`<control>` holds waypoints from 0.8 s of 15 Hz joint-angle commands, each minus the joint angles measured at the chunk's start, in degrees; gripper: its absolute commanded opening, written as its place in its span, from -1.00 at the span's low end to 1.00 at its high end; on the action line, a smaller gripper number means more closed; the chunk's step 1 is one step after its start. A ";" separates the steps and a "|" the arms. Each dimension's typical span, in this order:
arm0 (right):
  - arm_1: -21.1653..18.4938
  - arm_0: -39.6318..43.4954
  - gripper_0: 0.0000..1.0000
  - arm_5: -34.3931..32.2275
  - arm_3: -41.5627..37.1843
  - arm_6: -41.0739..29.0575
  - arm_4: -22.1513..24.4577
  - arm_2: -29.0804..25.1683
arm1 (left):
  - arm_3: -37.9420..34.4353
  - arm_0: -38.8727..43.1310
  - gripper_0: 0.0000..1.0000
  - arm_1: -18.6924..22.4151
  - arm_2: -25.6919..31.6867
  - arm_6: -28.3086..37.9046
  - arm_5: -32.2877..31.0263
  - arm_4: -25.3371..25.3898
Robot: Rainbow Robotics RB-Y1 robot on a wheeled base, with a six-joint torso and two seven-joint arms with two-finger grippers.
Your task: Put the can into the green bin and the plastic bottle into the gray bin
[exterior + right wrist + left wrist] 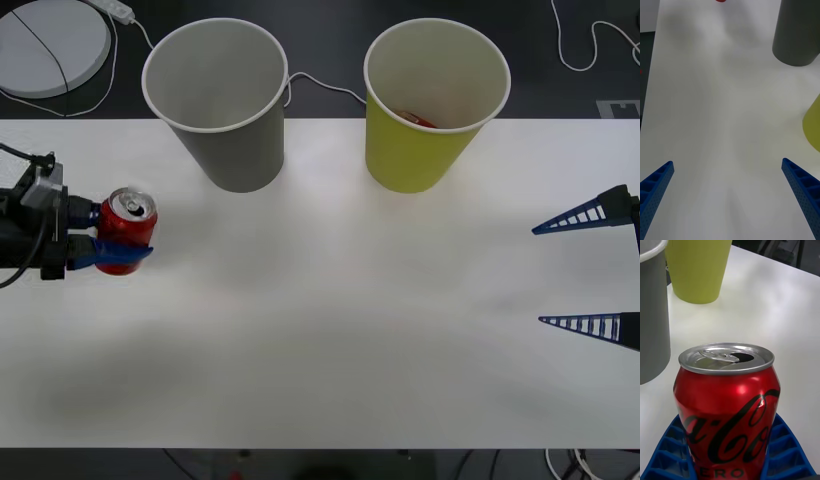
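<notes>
Left gripper (118,243), a pair of blue ribbed fingers on a dark arm, sits at the 9 o'clock edge of the front view, clamped on the small red aluminium soda can with a silver top and pull tab (127,221). That can is held tilted, its top leaning away from the gripper, its opened mouth facing up, with one finger pressed to each side of its lower body.

Largest thing in the scene is the wide white table (330,330), which spans the whole front view and carries everything else.

Next in size are two tall tapered paper cups at the far side of the table. One is the gray paper cup with a white inside and white rim, the gray bin (221,100), at about 11 o'clock. Beside it, clearly apart, is the yellow-green paper cup of the same shape, the green bin (432,105), at about 1 o'clock. Something red lies inside the green bin; what it is cannot be told.

From the held can, the green bin lies toward 2 o'clock, well apart, with the gray bin standing nearer and partly along the way. Judging from this, the carry must rise over the rims and pass beyond the gray bin before release.

Right gripper (588,270) waits at 3 o'clock, its blue fingers spread wide with nothing between them, well apart from the green bin.
</notes>
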 commanded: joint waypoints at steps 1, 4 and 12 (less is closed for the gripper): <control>0.00 0.00 1.00 0.00 0.00 0.00 0.00 0.00 | -6.82 0.00 -1.00 1.77 2.58 9.58 1.32 -5.58; 0.00 0.00 1.00 0.00 0.00 0.00 0.00 0.00 | -12.97 0.00 -1.00 2.12 5.92 19.95 1.41 -11.74; 0.00 0.00 1.00 0.00 0.00 0.00 0.00 0.00 | -32.48 -0.09 -1.00 3.35 11.20 49.57 1.41 -32.48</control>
